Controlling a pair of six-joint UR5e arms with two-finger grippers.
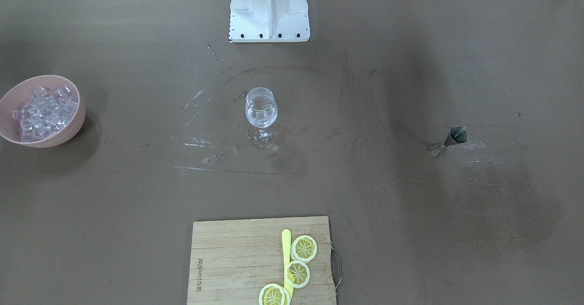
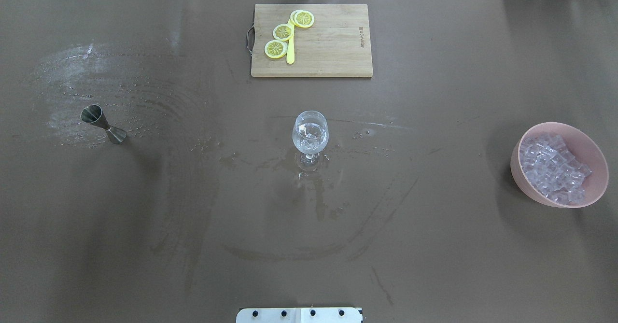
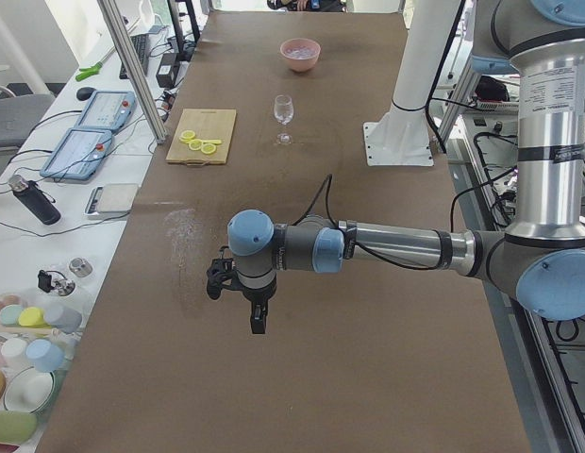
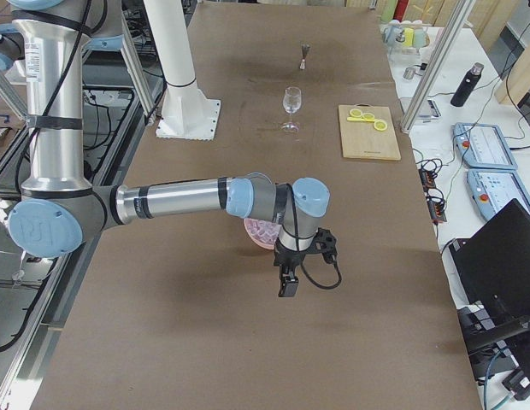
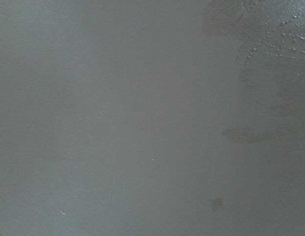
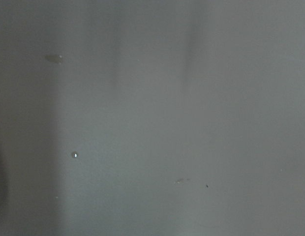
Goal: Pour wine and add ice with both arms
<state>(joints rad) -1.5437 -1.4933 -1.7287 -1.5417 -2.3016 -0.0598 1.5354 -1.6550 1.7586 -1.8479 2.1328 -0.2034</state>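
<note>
A clear stemmed glass (image 1: 261, 109) (image 2: 310, 132) stands upright at the table's middle; what it holds I cannot tell. No wine shows. The ice (image 1: 43, 109) (image 2: 555, 168) fills a pink bowl (image 2: 524, 178) at the robot's right end. A steel jigger (image 1: 449, 141) (image 2: 102, 124) stands at the left end. My left gripper (image 3: 258, 327) hangs fingers-down above the table near that end, seen only in the exterior left view. My right gripper (image 4: 288, 289) hangs just past the bowl (image 4: 258, 232), seen only in the exterior right view. I cannot tell whether either is open or shut. Both wrist views show only bare table.
A wooden cutting board (image 1: 228, 259) (image 2: 333, 48) with lemon slices (image 2: 283, 32) and a yellow knife lies at the far middle edge. The white base (image 1: 269, 11) stands at the robot's side. Wet streaks mark the table around the glass and jigger. Side benches hold tablets and bottles.
</note>
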